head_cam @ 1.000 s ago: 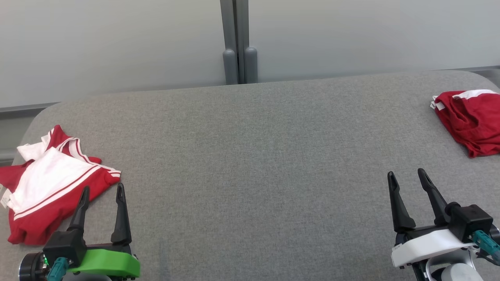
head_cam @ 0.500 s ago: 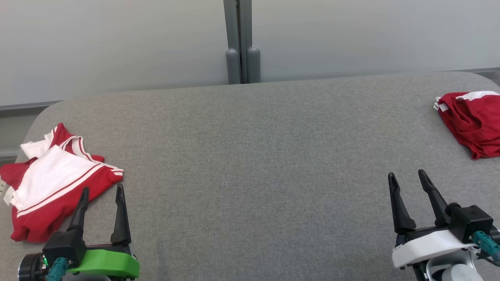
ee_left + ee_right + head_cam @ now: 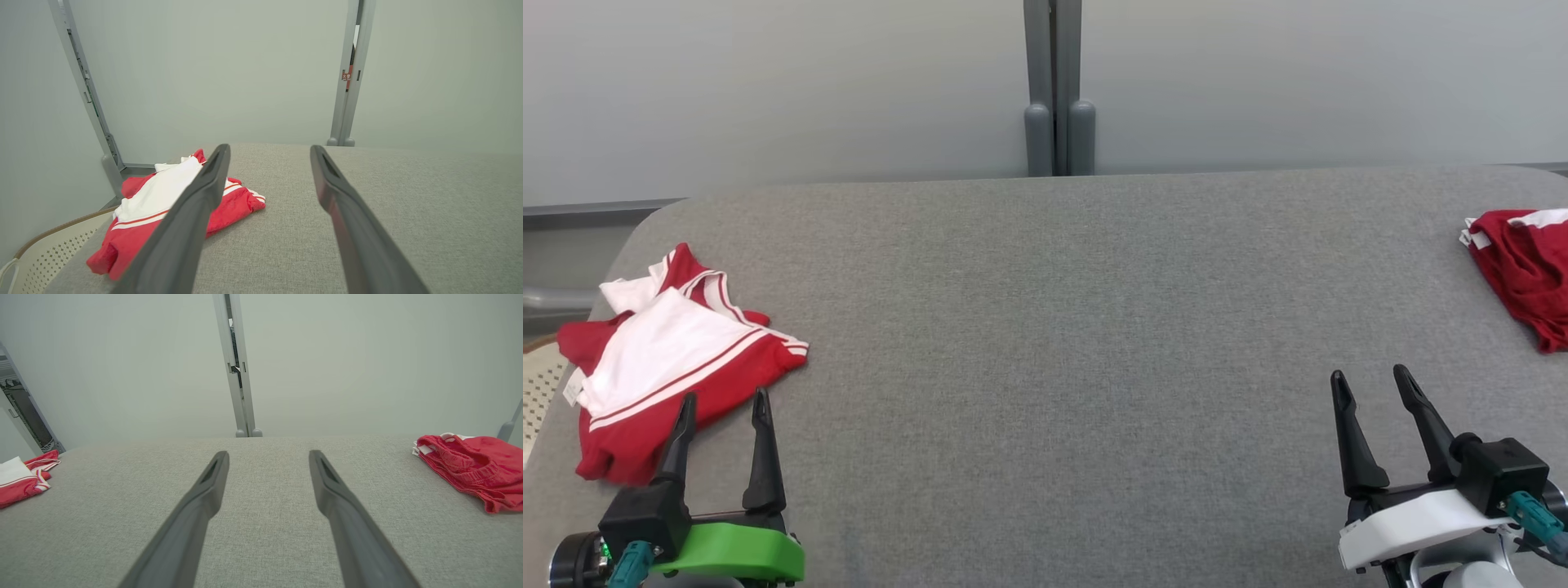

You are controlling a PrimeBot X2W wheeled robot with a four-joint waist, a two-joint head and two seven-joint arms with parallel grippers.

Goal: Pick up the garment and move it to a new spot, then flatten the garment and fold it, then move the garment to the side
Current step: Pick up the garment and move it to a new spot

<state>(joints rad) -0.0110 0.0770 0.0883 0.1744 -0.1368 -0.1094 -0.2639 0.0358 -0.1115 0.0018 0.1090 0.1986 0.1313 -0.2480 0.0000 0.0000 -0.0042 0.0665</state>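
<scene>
Lying just ahead and slightly to the outer side of the left gripper point(image 3: 725, 395), the red-and-white garment point(image 3: 670, 367) sits near the left end of the padded grey table point(image 3: 1045, 327), and that is the relation the pickup turns on. Its stripes and long axis run obliquely, from the near left corner toward the far right. The left arm is plainly the nearer one. The right gripper point(image 3: 1369, 373) stands well apart at the other end of the table. Both grippers are spread wide and carry nothing. From the head camera the left gripper's outer finger overlaps the garment's near edge, but it hangs above the cloth without touching it. In the left wrist view that same finger hides part of the fabric. Judging by its loose, rumpled lie, this looks like the piece yet to be handled. A red bundle point(image 3: 1523, 261) with a gathered waistband, probably shorts, lies at the far right, cut off by the frame edge. A perforated basket point(image 3: 49, 245) peeks past the table's left corner, mostly out of frame.
</scene>
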